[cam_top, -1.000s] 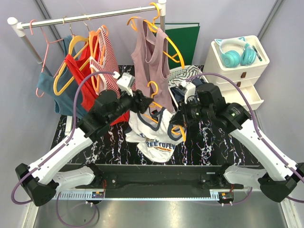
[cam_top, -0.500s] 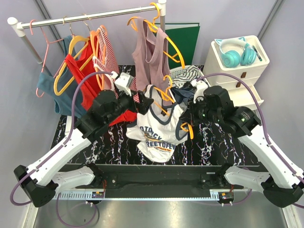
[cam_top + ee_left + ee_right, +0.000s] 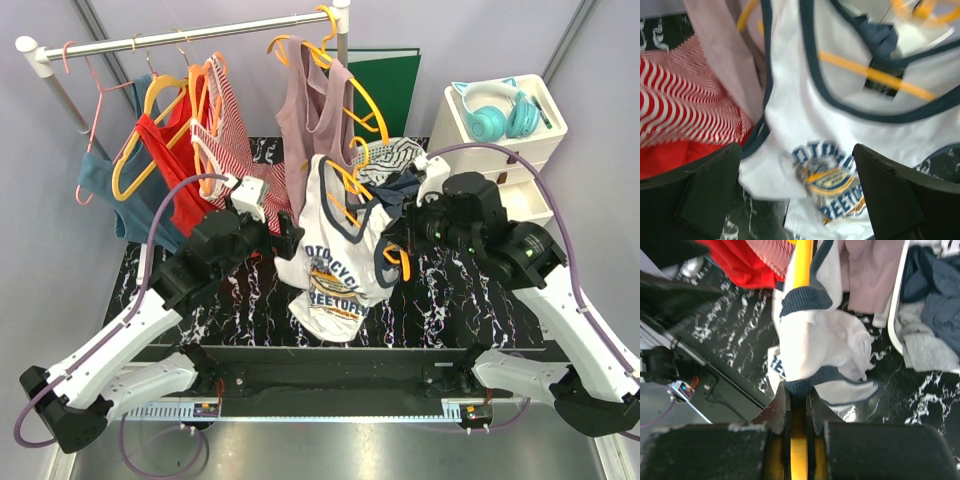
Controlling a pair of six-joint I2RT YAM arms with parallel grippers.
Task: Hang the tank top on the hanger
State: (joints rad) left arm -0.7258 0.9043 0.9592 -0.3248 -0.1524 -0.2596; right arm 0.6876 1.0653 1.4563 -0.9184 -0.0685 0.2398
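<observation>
Black marbled table [image 3: 440, 300] carries a white basket [image 3: 375, 152] of clothes at its back

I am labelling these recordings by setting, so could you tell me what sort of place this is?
Probably a staged wardrobe corner in a robotics lab: a loaded clothes rail, a black marbled table enclosed by plain grey panels, and a white drawer unit.

A rail [image 3: 190, 37] at the back carries a pink hanger [image 3: 95, 105], a blue garment [image 3: 105, 195], a red top [image 3: 175, 170], a striped top [image 3: 235, 125] and a mauve top [image 3: 315, 110]. Right of it stand a green folder [image 3: 385, 85] and white drawers [image 3: 520, 165] topped by teal headphones [image 3: 490, 112]. A basket [image 3: 378, 150] of clothes sits on the marble table [image 3: 440, 300].
</observation>
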